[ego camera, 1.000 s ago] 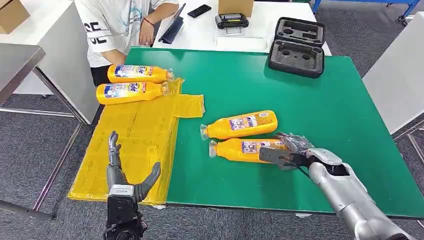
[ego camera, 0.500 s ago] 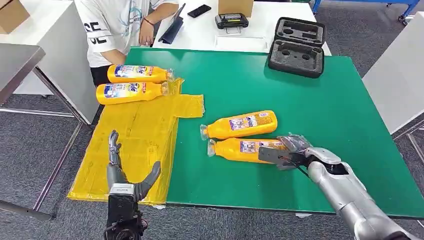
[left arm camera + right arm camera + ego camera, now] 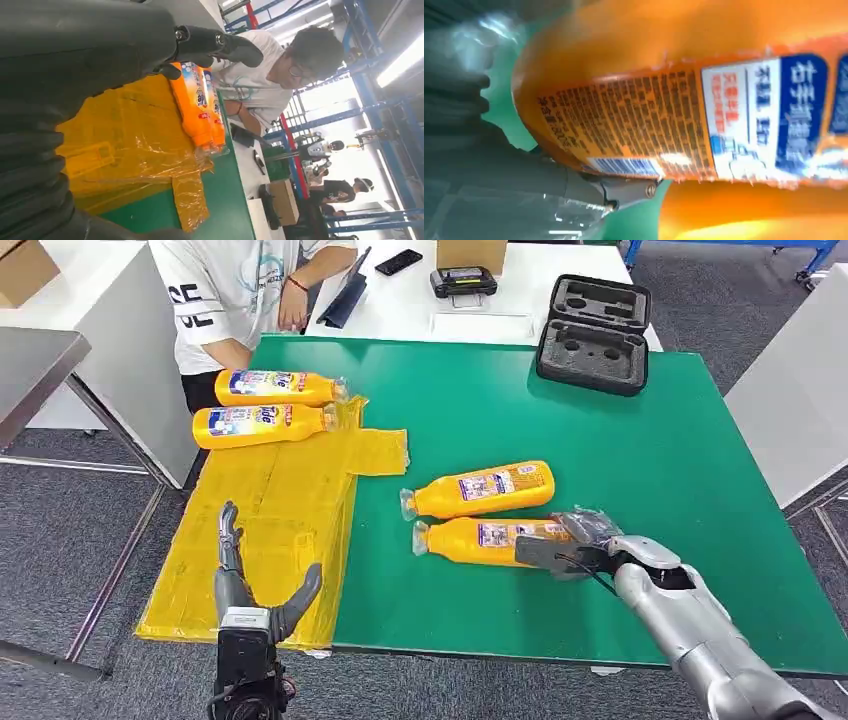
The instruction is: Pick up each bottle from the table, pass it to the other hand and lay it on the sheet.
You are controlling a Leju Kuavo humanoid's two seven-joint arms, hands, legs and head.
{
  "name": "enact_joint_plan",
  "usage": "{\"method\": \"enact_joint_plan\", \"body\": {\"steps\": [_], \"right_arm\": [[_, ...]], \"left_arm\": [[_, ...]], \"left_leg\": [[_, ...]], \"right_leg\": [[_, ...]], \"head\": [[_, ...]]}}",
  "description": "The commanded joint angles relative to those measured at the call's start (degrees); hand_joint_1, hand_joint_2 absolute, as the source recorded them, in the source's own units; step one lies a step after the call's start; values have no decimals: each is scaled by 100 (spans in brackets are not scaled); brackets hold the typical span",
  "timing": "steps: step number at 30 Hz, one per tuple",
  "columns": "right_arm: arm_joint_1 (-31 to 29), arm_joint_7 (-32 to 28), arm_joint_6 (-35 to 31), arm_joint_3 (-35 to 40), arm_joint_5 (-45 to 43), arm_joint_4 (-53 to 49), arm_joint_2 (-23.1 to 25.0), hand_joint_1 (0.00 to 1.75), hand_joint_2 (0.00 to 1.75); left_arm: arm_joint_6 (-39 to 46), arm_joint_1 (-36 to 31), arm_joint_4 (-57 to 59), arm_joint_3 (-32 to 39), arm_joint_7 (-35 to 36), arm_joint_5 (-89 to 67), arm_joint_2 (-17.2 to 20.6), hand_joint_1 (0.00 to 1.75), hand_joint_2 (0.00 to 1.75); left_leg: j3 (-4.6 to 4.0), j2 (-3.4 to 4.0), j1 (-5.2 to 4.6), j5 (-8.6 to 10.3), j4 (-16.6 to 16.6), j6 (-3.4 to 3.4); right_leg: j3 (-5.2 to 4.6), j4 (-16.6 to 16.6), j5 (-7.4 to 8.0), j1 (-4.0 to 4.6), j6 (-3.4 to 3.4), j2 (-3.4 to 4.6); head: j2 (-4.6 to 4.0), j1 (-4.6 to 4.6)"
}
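Two orange bottles [image 3: 265,387] [image 3: 260,424] lie side by side at the far end of the yellow sheet [image 3: 270,510]; the left wrist view shows them too [image 3: 195,105]. Two more lie on the green table [image 3: 650,440]: the far one [image 3: 480,490] free, the near one [image 3: 480,538] gripped at its base end by my right hand [image 3: 575,540], thumb in front and fingers behind. In the right wrist view this bottle's label [image 3: 674,100] is close up, the fingers [image 3: 574,190] below it. My left hand [image 3: 250,590] hovers over the sheet's near edge, fingers spread, holding nothing.
A black foam case [image 3: 595,335] sits at the table's far right. A person [image 3: 240,290] in a white shirt stands at the far left corner, close to the two laid bottles. Behind is a white table with a phone [image 3: 399,261] and a small device [image 3: 463,282].
The near bottle has slid a little to the left with my right hand on it. My left hand has stayed where it was.
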Motion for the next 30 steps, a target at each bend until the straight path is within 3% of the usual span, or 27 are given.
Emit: {"method": "enact_joint_plan", "body": {"steps": [1, 5, 7, 10, 13, 16, 22, 30], "right_arm": [[789, -382, -111, -576, -1084, -1057, 103, 175, 175], [2330, -609, -395, -1564, -1770, -2470, 405, 175, 175], [2633, -766, -441, -1874, -1935, -2616, 777, 175, 175], [2534, -983, -478, -2109, -2009, -2486, 1273, 175, 175], [2302, -1130, -449, -2343, -2135, -2250, 1525, 175, 175], [2467, -1183, -421, -2510, -2100, -2344, 1626, 175, 175], [2535, -1192, -412, -2604, -2056, -2414, 1675, 175, 175], [2629, -1527, -217, -2697, -1983, -2322, 1783, 175, 175]], "left_arm": [[-693, -40, 59, 99, 36, 798, 172, 0, 175], [-1357, 233, -169, 230, -346, 1876, 294, 0, 175], [-1559, 326, -329, 279, -406, 2061, 294, 0, 175], [-1809, 397, -572, 369, -410, 2236, 218, 0, 175], [-2089, 365, -628, 497, -365, 2304, 108, 0, 175], [-2204, 350, -593, 539, -382, 2295, 51, 0, 175], [-2285, 506, -843, 671, -449, 2366, 39, 0, 175], [-3708, 402, -423, 694, -155, 2848, 100, 0, 175]], "left_leg": [[15, -2, 5, -4, -7, -8], [44, -16, 15, -15, -17, -15], [54, -14, 18, -25, -13, -20], [11, 5, 12, -22, -4, -18], [32, 27, 14, -37, -2, -27], [5, 1, 10, -19, -5, -19], [34, 12, 11, -29, -5, -18], [24, 2, 7, -21, -8, -16]], "right_leg": [[16, -7, -4, 5, -8, -2], [52, -21, -18, 15, -16, -15], [61, -17, -29, 18, -21, -13], [15, -3, -22, 11, 2, 7], [28, 2, -28, 13, -8, 30], [5, -2, -21, 9, 0, 4], [35, -4, -32, 8, -5, 15], [25, -6, -26, 5, -2, 5]], "head": [[0, -2], [0, -2], [0, -2], [0, 0], [0, -2], [0, -2], [0, 0], [0, -2]]}}
